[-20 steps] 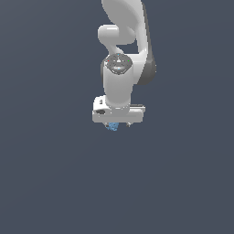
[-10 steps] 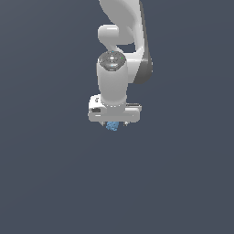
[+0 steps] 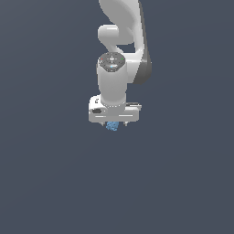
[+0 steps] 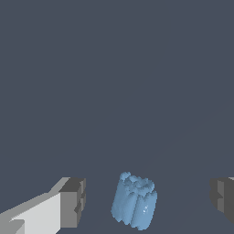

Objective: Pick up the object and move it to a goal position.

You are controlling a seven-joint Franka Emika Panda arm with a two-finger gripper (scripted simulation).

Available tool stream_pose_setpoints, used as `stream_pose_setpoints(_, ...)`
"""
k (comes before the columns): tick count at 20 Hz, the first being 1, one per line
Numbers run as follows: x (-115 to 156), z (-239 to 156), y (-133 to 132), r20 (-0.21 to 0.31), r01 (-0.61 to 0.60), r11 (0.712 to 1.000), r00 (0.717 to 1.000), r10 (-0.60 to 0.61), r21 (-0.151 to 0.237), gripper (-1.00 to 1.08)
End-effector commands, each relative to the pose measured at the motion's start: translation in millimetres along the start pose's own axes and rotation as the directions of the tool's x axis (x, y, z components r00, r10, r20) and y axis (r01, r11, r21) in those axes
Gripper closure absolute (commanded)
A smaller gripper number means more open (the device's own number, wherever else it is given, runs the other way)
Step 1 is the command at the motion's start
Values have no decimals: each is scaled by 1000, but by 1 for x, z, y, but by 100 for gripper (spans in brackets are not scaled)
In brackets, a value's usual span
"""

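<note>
Under the white gripper [image 3: 115, 124] in the exterior view, most of the small light-blue ring with the bumpy, knobbly surface [image 3: 111, 126] is hidden, only a little blue nub pokes out below the hand, and the white robot arm [image 3: 119, 64] is cut off at the top of the frame. You can only just make out the fingertips from out there, the hand body covers the rest. The wrist view fills that in: the ring [image 4: 134, 201] sits between the two dark grey finger pads [image 4: 73, 202], with clear gaps on both sides, so the fingers are spread wide and touch nothing. One pad is cut off at the frame edge, and the ring looks tilted a bit, ribbed side facing the camera. Whether it actually rests on the plain dark grey-blue tabletop [image 3: 55, 183] or not, I can't tell, there's no obvious shadow or contact line. Compared with half a second ago, the hand has shifted slightly toward the exterior view's left and the wrist has turned a little, while the blue nub shows in about the same spot under it. The exterior view gives arm posture only; the wrist view gives the actual spacing.
</note>
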State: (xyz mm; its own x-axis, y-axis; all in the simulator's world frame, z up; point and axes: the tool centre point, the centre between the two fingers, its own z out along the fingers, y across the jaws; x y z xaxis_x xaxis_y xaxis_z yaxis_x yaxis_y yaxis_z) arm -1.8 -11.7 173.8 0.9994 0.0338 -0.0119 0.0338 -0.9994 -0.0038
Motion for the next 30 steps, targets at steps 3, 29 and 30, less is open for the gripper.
stream_pose_setpoints(3, -4, 5, 1, 0, 62, 998, 998, -62, -1, -92)
stream_pose_setpoints(29, -51, 50, 10, 2, 657, 754, 754, -657, -9, -92)
stream_pose_setpoints(30, -53, 52, 10, 2, 677, 736, 736, -677, -10, -92)
